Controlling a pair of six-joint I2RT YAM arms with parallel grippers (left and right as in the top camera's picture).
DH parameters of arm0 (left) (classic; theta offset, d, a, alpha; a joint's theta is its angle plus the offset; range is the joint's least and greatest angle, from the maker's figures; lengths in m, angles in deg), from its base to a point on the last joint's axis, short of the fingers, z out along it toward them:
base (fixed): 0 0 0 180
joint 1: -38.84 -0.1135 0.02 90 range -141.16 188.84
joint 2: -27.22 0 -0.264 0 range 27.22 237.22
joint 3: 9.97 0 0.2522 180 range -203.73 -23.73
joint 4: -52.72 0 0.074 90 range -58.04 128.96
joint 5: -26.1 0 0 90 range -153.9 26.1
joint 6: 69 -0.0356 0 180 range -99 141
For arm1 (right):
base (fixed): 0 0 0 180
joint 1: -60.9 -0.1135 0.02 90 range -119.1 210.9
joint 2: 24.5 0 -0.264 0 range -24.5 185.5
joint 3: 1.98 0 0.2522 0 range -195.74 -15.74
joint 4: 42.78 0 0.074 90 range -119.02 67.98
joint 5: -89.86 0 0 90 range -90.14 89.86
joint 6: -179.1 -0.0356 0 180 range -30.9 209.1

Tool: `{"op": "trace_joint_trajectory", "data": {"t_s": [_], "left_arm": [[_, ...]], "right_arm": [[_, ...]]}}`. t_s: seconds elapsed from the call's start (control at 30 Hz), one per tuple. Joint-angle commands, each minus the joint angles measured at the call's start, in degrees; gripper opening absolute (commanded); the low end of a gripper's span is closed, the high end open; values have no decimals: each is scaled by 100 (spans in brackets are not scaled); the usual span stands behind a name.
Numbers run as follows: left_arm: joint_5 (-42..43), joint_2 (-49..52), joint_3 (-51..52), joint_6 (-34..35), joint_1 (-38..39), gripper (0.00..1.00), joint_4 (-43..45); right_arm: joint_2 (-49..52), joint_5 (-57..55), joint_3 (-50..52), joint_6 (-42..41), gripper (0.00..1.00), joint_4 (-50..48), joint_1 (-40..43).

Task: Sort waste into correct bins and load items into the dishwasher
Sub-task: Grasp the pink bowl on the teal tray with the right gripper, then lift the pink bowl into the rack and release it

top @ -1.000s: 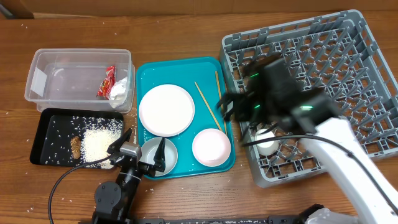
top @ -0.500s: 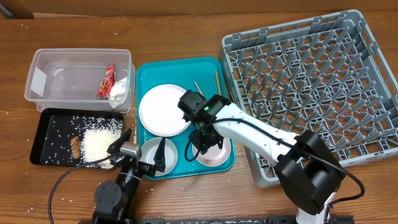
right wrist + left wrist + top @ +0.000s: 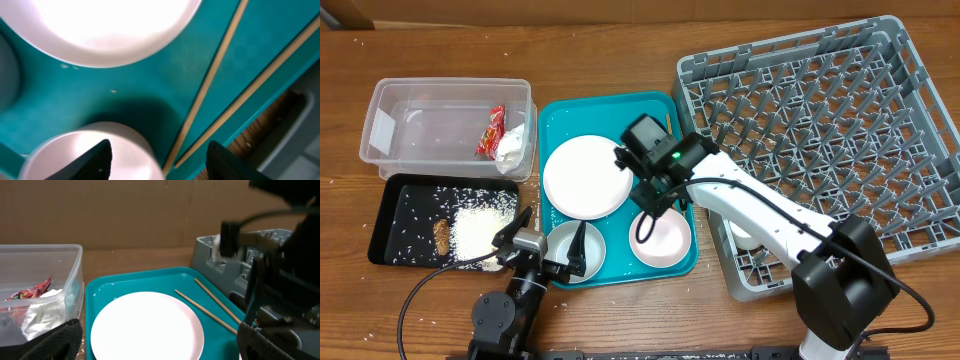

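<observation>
My right gripper [image 3: 649, 208] [image 3: 162, 161] is open and empty over the teal tray [image 3: 610, 108], just above the near ends of the wooden chopsticks [image 3: 216, 75] and the rim of the right white bowl [image 3: 662, 240] [image 3: 75, 155]. The white plate [image 3: 586, 177] [image 3: 147, 325] lies to its left. My left gripper [image 3: 548, 240] [image 3: 160, 347] is open and empty at the tray's front, beside the left bowl [image 3: 588, 252]. The clear tub [image 3: 420, 110] holds the red wrapper [image 3: 492, 130] and tissue [image 3: 512, 146]. The black tray [image 3: 405, 205] holds rice [image 3: 480, 232] and the brown scrap [image 3: 442, 236].
The grey dish rack [image 3: 820, 120] fills the right side; my right arm crosses its front left corner, where a small white cup [image 3: 745, 238] shows partly. Loose rice grains lie on the wooden table around the black tray.
My right arm has swung from the dish rack to over the teal tray, coming down above the chopsticks. The left arm has not moved.
</observation>
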Motion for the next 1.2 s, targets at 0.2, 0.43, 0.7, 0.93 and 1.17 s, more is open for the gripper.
{"op": "trace_joint_trajectory", "data": {"t_s": [0.2, 0.43, 0.7, 0.93, 1.17], "left_arm": [[22, -15, 17, -66, -48, 100, -15], [22, -15, 17, -66, -48, 100, -15], [22, -15, 17, -66, -48, 100, -15], [22, -15, 17, -66, -48, 100, -15], [22, -15, 17, -66, -48, 100, -15]], "right_arm": [[-72, 367, 1134, 271, 58, -601, 33], [-76, 273, 586, -254, 5, -188, 70], [-177, -1097, -1733, -2203, 4, 1421, 79], [-487, -4240, -2660, -4597, 4, 2247, 164], [-409, -5816, -2516, -5497, 4, 2640, 1097]]}}
